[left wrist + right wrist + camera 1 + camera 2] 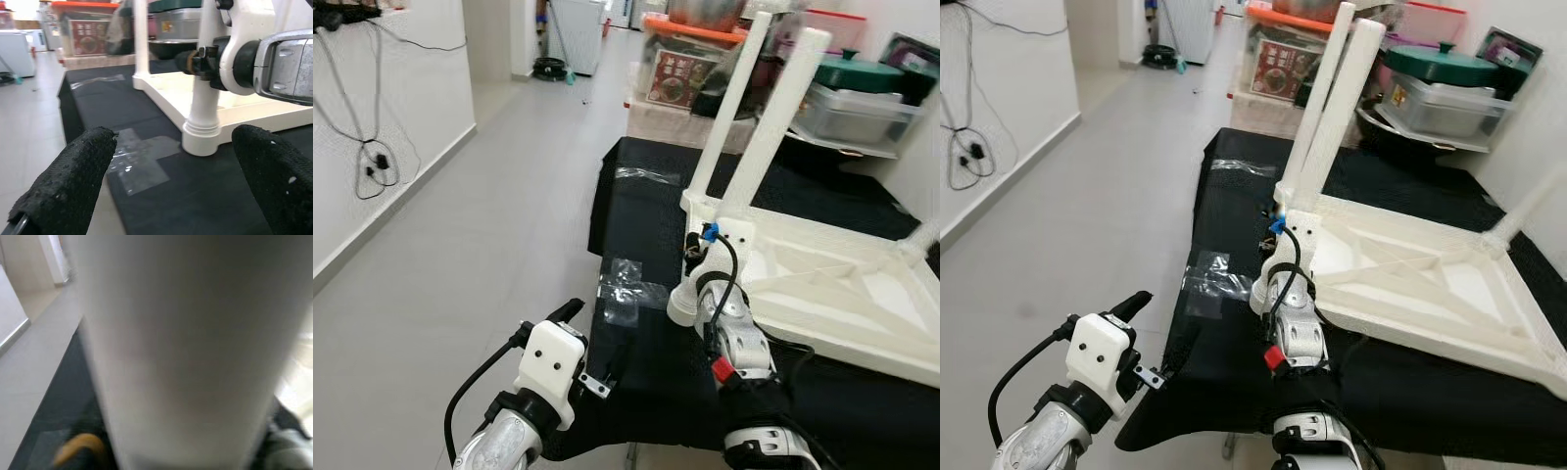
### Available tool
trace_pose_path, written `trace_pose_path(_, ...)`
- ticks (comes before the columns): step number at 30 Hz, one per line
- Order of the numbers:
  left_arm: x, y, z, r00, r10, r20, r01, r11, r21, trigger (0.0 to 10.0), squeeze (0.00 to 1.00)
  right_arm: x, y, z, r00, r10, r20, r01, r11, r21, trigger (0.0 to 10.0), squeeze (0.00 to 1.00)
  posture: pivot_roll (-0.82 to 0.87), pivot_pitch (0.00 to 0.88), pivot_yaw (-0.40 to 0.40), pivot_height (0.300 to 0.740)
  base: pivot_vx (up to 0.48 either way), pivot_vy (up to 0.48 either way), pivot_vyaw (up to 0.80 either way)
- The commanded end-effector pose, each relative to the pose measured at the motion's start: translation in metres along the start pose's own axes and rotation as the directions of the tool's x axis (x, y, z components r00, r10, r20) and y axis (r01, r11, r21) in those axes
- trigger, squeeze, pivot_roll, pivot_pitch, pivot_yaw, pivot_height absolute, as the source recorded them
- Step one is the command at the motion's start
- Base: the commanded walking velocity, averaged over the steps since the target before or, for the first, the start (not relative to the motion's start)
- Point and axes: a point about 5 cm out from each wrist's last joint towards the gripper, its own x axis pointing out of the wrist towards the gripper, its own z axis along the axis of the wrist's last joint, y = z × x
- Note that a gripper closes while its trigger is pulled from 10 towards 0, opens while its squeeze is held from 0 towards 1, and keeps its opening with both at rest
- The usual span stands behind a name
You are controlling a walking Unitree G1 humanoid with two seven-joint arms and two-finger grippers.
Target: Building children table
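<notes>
A white plastic children's table (822, 284) lies upside down on a black cloth-covered surface (636, 225), its ribbed underside facing up. One white leg (773, 117) already stands fitted at the far left corner. A second leg (203, 98) stands at the near corner, its flared base on the black cloth just beside the table's frame. The right gripper (697, 257) is pressed against this leg, and the right wrist view is a blurred close-up of white tube (186, 352); whether the fingers clamp the leg cannot be told.

By this judgement, assembly is roughly halfway: one leg seated, a second being set, and another leg (922, 240) at the right edge, its state unclear.

The left gripper (570, 311) hovers off the surface's near left edge, its black fingers (73, 181) spread wide and holding nothing.

Behind the table, a clear bin with an orange lid (690, 29) holds a printed box. A green-lidded pot (857, 70) rests on a clear lidded tub (852, 113), contents unclear.
</notes>
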Motion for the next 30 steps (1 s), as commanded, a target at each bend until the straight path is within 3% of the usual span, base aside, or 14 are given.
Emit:
trace_pose_path(1, 0.000, -0.001, -0.002, 1.000, -0.009, -0.007, 0.009, 1.000, -0.001, 10.0, 0.00, -0.011, 0.029, -0.015, 0.996, 0.080, -0.041, -0.075, 0.990, 0.115, 10.0, 1.00, 0.17, 0.000, -0.156, 0.740, 0.000, 0.000, 0.00)
trace_pose_path(6, 0.000, -0.001, -0.003, 1.000, -0.008, -0.009, 0.008, 1.000, -0.003, 10.0, 0.00, -0.011, 0.042, -0.001, 0.969, 0.245, 0.033, -0.247, 0.957, 0.154, 10.0, 1.00, 0.17, 0.000, -0.153, 0.740, 0.000, 0.000, 0.00)
trace_pose_path(7, 0.000, -0.001, -0.003, 1.000, -0.008, -0.010, 0.008, 1.000, -0.004, 10.0, 0.00, -0.008, 0.039, 0.003, 0.952, 0.301, 0.050, -0.305, 0.940, 0.153, 10.0, 0.00, 0.17, 0.000, -0.155, 0.740, 0.000, 0.000, 0.00)
trace_pose_path(8, 0.000, -0.001, -0.003, 1.000, -0.008, -0.010, 0.008, 1.000, -0.004, 10.0, 0.00, -0.008, 0.039, 0.003, 0.952, 0.301, 0.050, -0.305, 0.940, 0.153, 10.0, 0.00, 0.17, 0.000, -0.155, 0.740, 0.000, 0.000, 0.00)
trace_pose_path(11, 0.001, -0.002, -0.005, 1.000, -0.012, -0.010, 0.012, 1.000, -0.005, 10.0, 0.00, 0.002, 0.025, 0.001, 0.792, 0.609, -0.052, -0.606, 0.793, 0.065, 10.0, 0.00, 0.15, 0.000, -0.146, 0.740, 0.000, 0.000, 0.00)
trace_pose_path(14, 0.001, -0.003, -0.005, 1.000, -0.012, -0.010, 0.012, 1.000, -0.005, 10.0, 0.00, 0.001, 0.022, -0.003, 0.734, 0.671, -0.107, -0.669, 0.741, 0.058, 10.0, 0.00, 0.15, 0.000, -0.146, 0.740, 0.000, 0.000, 0.00)
trace_pose_path(16, 0.003, -0.003, -0.005, 1.000, -0.014, -0.005, 0.014, 1.000, -0.010, 10.0, 0.00, -0.007, 0.012, -0.007, 0.538, 0.820, -0.197, -0.834, 0.552, 0.019, 10.0, 0.00, 0.14, 0.000, -0.140, 0.740, 0.000, 0.000, 0.00)
trace_pose_path(17, 0.003, -0.003, -0.005, 1.000, -0.014, -0.005, 0.014, 1.000, -0.010, 10.0, 0.00, -0.007, 0.012, -0.007, 0.538, 0.820, -0.197, -0.834, 0.552, 0.019, 10.0, 0.00, 0.14, 0.000, -0.140, 0.740, 0.000, 0.000, 0.00)
trace_pose_path(18, 0.004, -0.004, -0.005, 1.000, -0.018, -0.003, 0.018, 1.000, -0.009, 10.0, 0.00, -0.013, 0.007, -0.007, 0.421, 0.877, -0.231, -0.899, 0.437, 0.018, 10.0, 0.00, 0.15, 0.000, -0.144, 0.740, 0.000, 0.000, 0.00)
trace_pose_path(19, 0.004, -0.004, -0.005, 1.000, -0.018, -0.003, 0.018, 1.000, -0.009, 10.0, 0.00, -0.013, 0.007, -0.007, 0.421, 0.877, -0.231, -0.899, 0.437, 0.018, 10.0, 0.00, 0.15, 0.000, -0.144, 0.740, 0.000, 0.000, 0.00)
trace_pose_path(23, 0.005, -0.005, -0.005, 1.000, -0.022, 0.002, 0.022, 1.000, -0.010, 10.0, 0.00, -0.019, 0.003, -0.002, 0.230, 0.939, -0.254, -0.966, 0.252, 0.056, 10.0, 0.00, 0.15, 0.000, -0.152, 0.740, 0.000, 0.000, 0.00)
trace_pose_path(27, 0.005, -0.005, -0.004, 1.000, -0.022, 0.003, 0.022, 1.000, -0.010, 10.0, 0.00, -0.016, 0.011, 0.006, 0.140, 0.965, -0.224, -0.982, 0.164, 0.096, 10.0, 0.00, 0.16, 0.000, -0.145, 0.740, 0.000, 0.000, 0.00)
trace_pose_path(28, 0.005, -0.005, -0.004, 1.000, -0.021, 0.003, 0.021, 1.000, -0.009, 10.0, 0.00, -0.014, 0.015, 0.008, 0.110, 0.970, -0.216, -0.984, 0.136, 0.110, 1.2, 0.00, 0.16, 0.000, -0.144, 0.740, 0.000, 0.000, 0.00)
trace_pose_path(30, 0.004, -0.005, -0.004, 1.000, -0.021, 0.003, 0.021, 1.000, -0.008, 10.0, 0.00, -0.013, 0.020, 0.008, 0.096, 0.973, -0.210, -0.987, 0.121, 0.110, 0.0, 0.00, 0.16, 0.000, -0.148, 0.740, 0.000, 0.000, 0.00)
